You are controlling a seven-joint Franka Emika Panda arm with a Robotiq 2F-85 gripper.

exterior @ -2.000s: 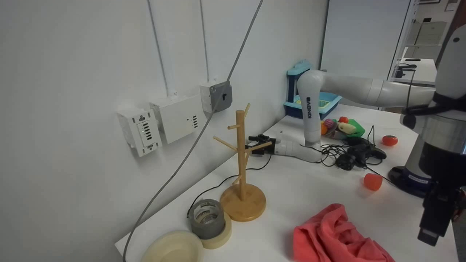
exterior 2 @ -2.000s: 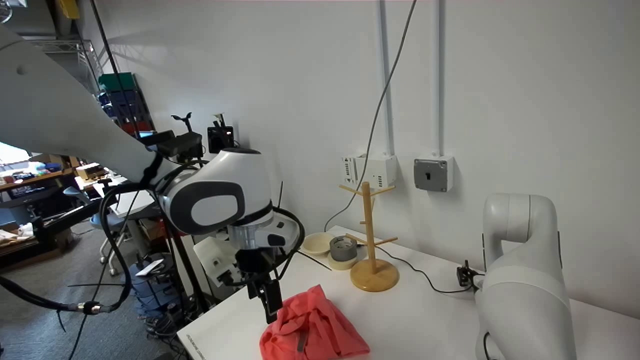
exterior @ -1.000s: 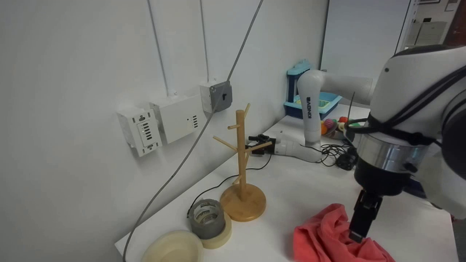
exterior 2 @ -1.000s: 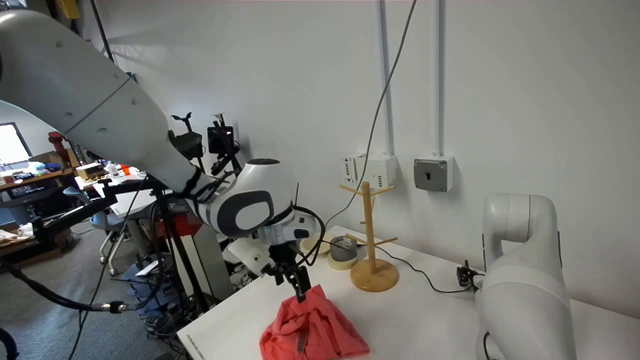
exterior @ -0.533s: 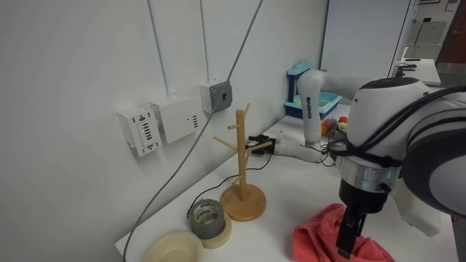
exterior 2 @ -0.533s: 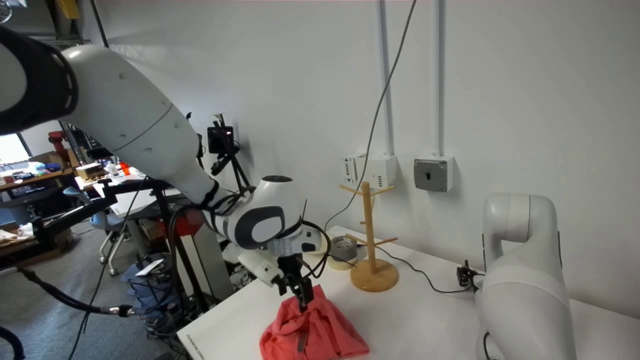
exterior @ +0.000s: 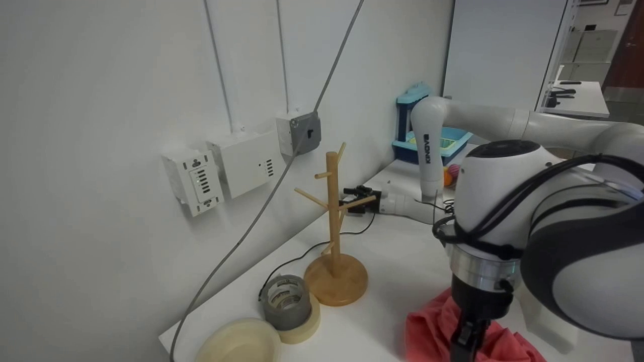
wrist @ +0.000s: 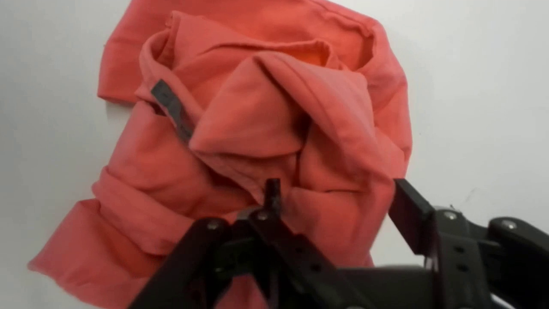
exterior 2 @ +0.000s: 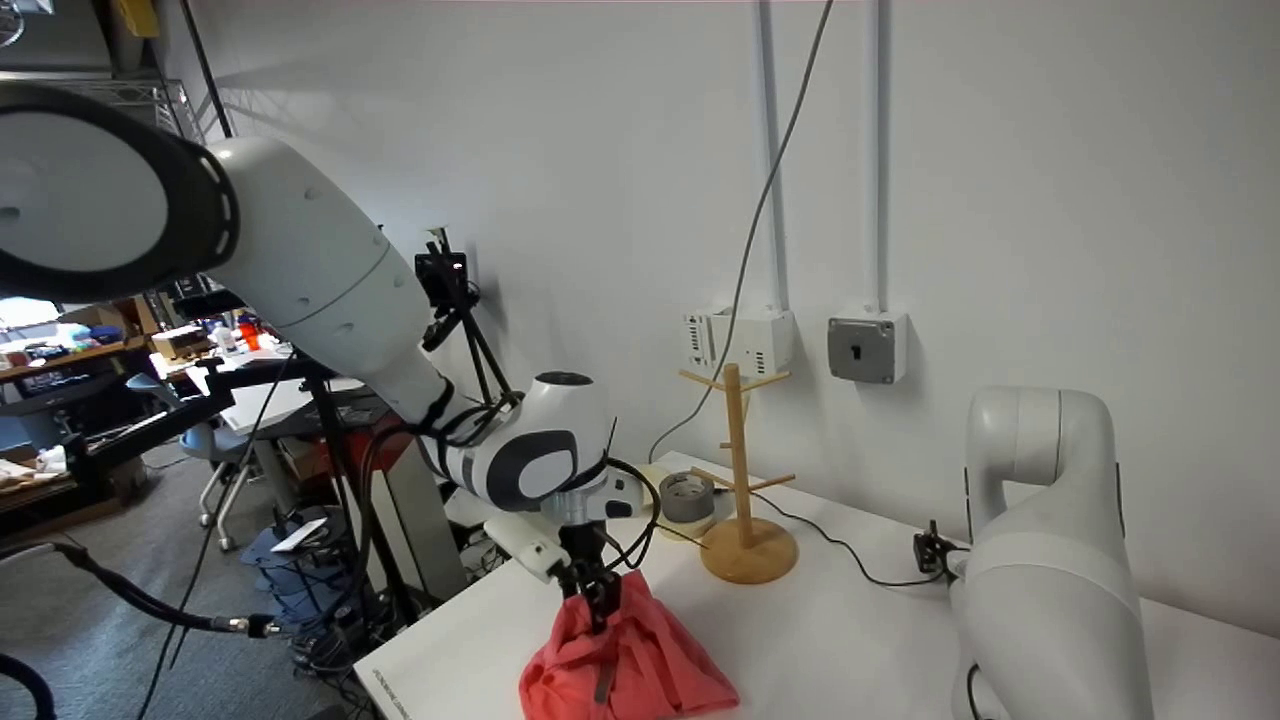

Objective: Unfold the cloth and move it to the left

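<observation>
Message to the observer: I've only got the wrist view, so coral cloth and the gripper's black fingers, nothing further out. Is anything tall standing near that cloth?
Observer: Yes, a wooden stand is upright on the table, apart from the cloth.
Operator: Okay, anything right beside that stand?
Observer: In both exterior views, a grey tape roll sits on top of a paler roll there.
Operator: And any other robot around?
Observer: Yes, in an exterior view there's a second arm with KINOVA printed on it.

Cloth (wrist: 253, 116) coral-red w/ gry tag (wrist: 169, 103); end effector (wrist: 334, 193) blk; tbl (exterior 2: 850, 640) wht.
</observation>
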